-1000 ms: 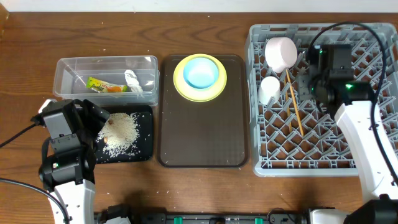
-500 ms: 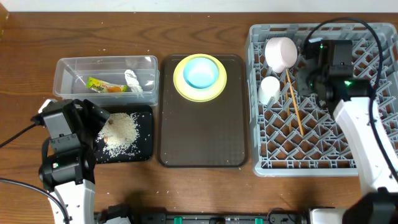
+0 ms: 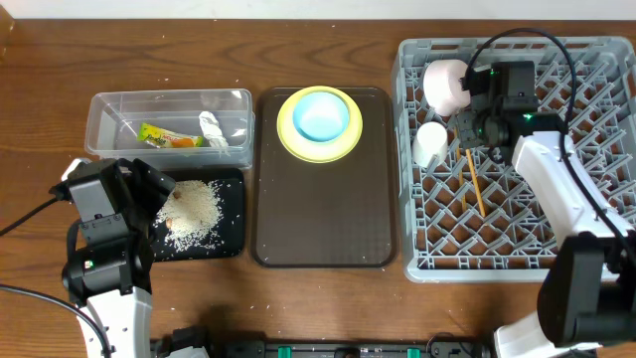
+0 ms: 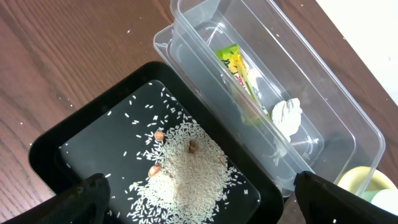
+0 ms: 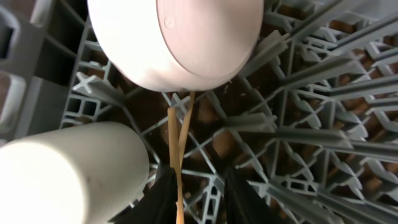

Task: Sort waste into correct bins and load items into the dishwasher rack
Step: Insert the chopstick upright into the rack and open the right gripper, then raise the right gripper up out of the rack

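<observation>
In the grey dishwasher rack my right gripper hovers between the tipped white bowl and the small white cup. In the right wrist view its jaws stand narrowly open, and the chopsticks lie on the rack against the left finger's inner edge. My left gripper hangs wide open over the rice in the black tray. The clear tub holds the wrapper and tissue. A light blue bowl sits on the yellow plate.
The plate and blue bowl rest at the far end of a dark brown serving tray between the bins and the rack. A black cable loops over the rack's far side. Upright pegs surround the right gripper.
My right gripper has moved left and toward the far side of the rack, closer to the white bowl. The chopsticks stay lying in the rack. The left arm has not moved.
</observation>
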`<state>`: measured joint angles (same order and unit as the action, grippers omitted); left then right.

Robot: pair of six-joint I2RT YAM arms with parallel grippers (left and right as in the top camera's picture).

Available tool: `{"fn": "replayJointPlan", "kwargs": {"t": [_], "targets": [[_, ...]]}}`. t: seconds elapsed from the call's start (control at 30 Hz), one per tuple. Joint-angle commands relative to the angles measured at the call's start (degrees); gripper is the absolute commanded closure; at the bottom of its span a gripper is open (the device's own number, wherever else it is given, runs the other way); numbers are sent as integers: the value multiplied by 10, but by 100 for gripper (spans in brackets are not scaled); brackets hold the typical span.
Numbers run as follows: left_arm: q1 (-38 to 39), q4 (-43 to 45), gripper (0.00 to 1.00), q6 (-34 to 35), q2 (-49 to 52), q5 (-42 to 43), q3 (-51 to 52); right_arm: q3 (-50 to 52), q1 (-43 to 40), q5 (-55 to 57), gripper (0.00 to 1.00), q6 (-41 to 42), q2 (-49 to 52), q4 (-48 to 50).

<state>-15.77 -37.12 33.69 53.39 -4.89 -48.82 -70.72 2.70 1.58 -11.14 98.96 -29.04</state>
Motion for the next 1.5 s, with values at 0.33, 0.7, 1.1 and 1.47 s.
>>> {"fn": "replayJointPlan", "kwargs": {"t": [0.33, 0.7, 1.1, 1.47], "targets": [[-3, -1, 2, 5, 1, -7, -10, 4, -2, -53, 85, -7, 52, 29], [-3, -2, 2, 5, 1, -7, -10, 4, -2, -48, 99, -7, 52, 28], [-3, -1, 2, 5, 1, -7, -10, -8, -7, -48, 99, 0, -33, 44], [-3, -1, 2, 5, 1, -7, -10, -12, -21, -32, 99, 62, -118, 10]]}}
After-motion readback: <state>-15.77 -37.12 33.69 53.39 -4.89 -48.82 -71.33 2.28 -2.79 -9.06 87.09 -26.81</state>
